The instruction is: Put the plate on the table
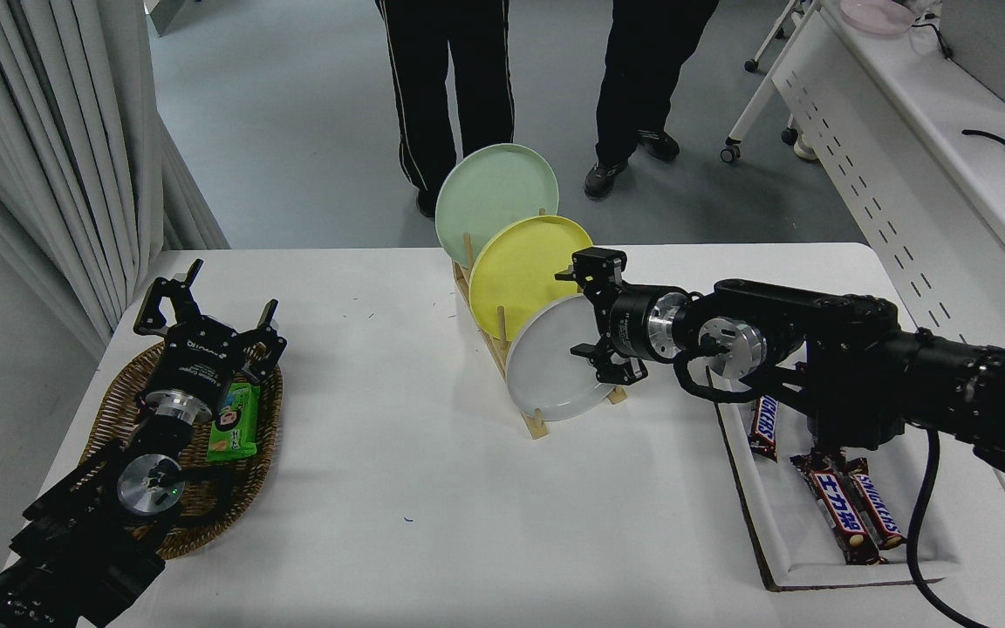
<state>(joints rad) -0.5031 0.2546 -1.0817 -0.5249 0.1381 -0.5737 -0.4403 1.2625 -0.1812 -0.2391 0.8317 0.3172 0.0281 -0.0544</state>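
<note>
The light-grey plate [549,366] stands on edge in the front slot of a wooden rack [527,417] on the white table [433,523]. Behind it stand a yellow plate [523,270] and a pale green plate [492,194]. My right gripper [583,316] is open, its fingers spread over the grey plate's right rim, one above and one below; I cannot tell if they touch it. My left gripper [206,307] is open, parked over a wicker basket [123,410] at the lower left.
A white tray [782,523] with several chocolate bars sits at the right under my right arm. A green snack packet [235,420] lies in the basket. Two people's legs [546,78] stand beyond the far edge. A white perforated desk [921,131] is at the upper right.
</note>
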